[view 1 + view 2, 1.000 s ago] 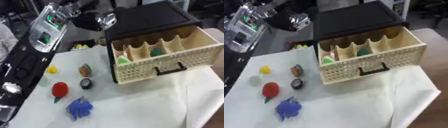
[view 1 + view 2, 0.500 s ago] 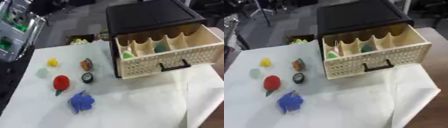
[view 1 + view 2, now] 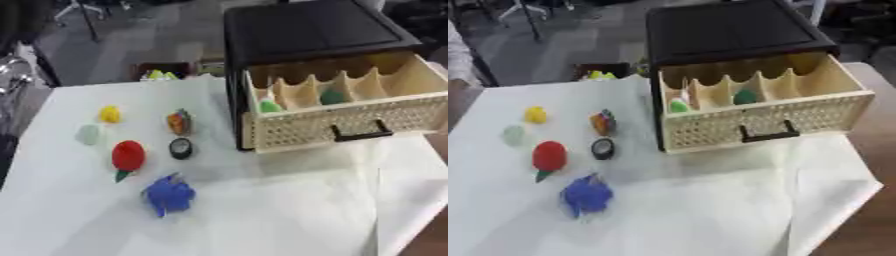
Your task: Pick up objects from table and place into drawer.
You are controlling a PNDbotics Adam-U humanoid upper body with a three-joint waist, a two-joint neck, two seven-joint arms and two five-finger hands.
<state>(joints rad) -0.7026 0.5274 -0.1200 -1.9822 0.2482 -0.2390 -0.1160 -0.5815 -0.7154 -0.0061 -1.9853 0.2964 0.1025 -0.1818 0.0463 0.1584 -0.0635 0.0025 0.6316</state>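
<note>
Nearest on the white-covered bench [image 3: 262,220], a fuzzy blue toy [image 3: 168,195]; beyond it a red round piece [image 3: 128,155], a black ring [image 3: 180,148], a striped object [image 3: 178,122], pale green [image 3: 88,134] and yellow [image 3: 109,114] lumps. Farther right, the open cream perforated drawer [image 3: 763,125], two green pieces inside. No hands visible; fingers impossible to judge.

The drawer [image 3: 763,107] stands pulled open, its top unobstructed; thin dividers split the inside, and green pieces [image 3: 745,96] fill two compartments. Left of the drawer, small objects [image 3: 603,148] crowd the white cloth [image 3: 710,210]; in front, bare cloth.
</note>
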